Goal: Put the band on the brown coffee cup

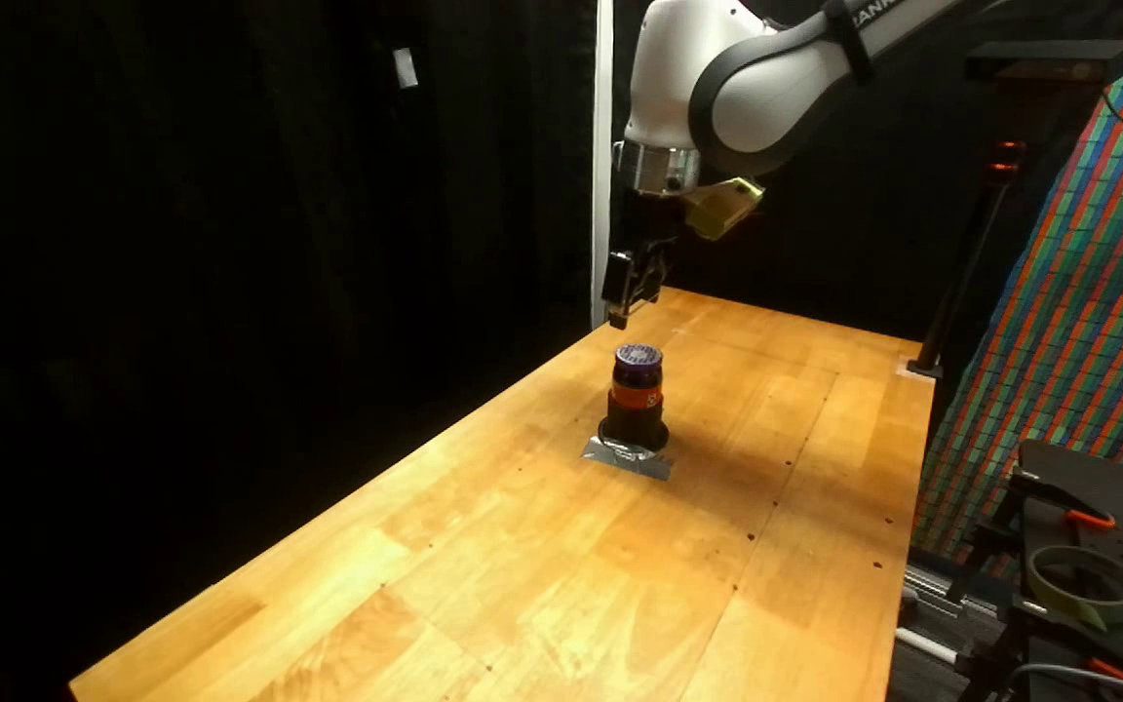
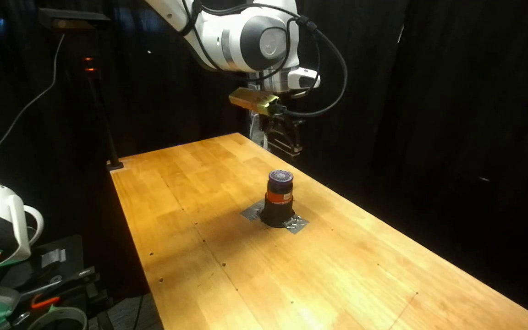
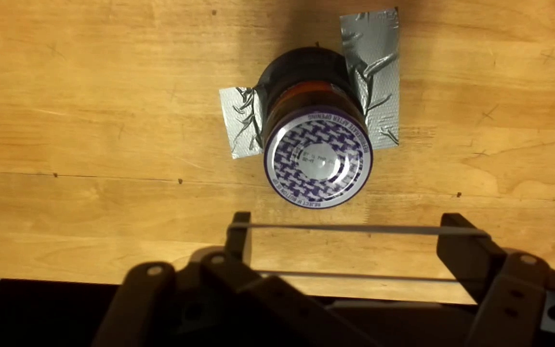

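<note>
The gripper (image 3: pixel 347 228) hangs near the long edge of the tabletop (image 3: pixel 89 226), spread wide, with the band (image 3: pixel 383 229) stretched around both fingers (image 3: pixel 468 258). The dark lidded jar (image 1: pixel 638 390), presumably the cup, stands upright farther in from that edge. Moving inward should centre the loop over its top; lowering level, fingers apart, should stop either strand snagging.

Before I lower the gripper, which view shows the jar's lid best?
The wrist view: the lid shows whole and close, from above, with some readable printing. Both exterior views show it smaller, at a slant, above the orange label.
</note>
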